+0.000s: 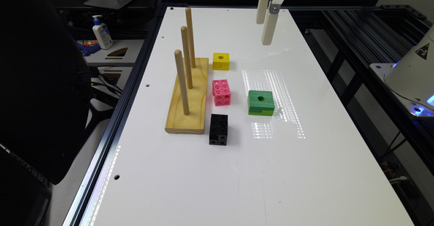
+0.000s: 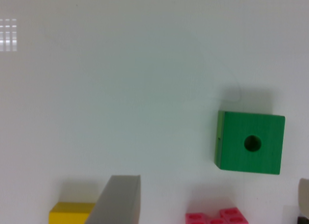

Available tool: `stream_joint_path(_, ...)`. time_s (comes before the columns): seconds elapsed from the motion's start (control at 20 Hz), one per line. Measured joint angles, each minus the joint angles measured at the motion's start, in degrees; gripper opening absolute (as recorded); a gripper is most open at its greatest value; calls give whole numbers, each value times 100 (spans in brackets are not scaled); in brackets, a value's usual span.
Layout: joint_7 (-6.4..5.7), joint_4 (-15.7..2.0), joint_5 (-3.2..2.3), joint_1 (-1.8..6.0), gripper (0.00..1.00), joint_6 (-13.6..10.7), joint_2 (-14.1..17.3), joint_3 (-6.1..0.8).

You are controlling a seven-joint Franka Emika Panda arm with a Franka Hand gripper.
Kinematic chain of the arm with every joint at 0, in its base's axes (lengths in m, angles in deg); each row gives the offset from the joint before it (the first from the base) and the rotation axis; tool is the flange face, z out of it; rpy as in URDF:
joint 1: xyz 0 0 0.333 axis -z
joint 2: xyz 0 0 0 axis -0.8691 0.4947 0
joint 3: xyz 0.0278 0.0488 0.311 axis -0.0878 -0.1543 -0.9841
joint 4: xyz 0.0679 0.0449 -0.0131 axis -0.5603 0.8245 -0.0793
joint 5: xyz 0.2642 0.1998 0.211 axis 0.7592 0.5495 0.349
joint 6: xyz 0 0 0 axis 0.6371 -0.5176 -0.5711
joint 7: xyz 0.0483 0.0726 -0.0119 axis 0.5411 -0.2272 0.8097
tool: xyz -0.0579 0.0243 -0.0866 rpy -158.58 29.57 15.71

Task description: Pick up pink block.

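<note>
The pink block [image 1: 221, 92] lies on the white table [image 1: 237, 171], an oblong of joined cubes with round holes, right beside the wooden peg base. In the wrist view a corner of the pink block [image 2: 217, 217] shows at the picture's edge. My gripper [image 1: 263, 32] hangs high above the far part of the table, well behind the pink block and to the exterior view's right of it. In the wrist view the gripper [image 2: 212, 181] is open, with its two grey fingers [image 2: 118, 200] wide apart and nothing between them.
A wooden base with three upright pegs [image 1: 188, 97] stands to the exterior view's left of the blocks. A yellow cube [image 1: 221, 61] sits behind the pink block, a black block [image 1: 218, 129] in front of it, and a green block [image 1: 260, 102] on the exterior view's right.
</note>
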Motion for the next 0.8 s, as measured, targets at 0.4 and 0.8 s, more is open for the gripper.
stream_joint_path(0.4,-15,-125,0,0,100,3,53,-23)
stream_joint_path(0.8,-113,-752,0,0,100,3,658,-136)
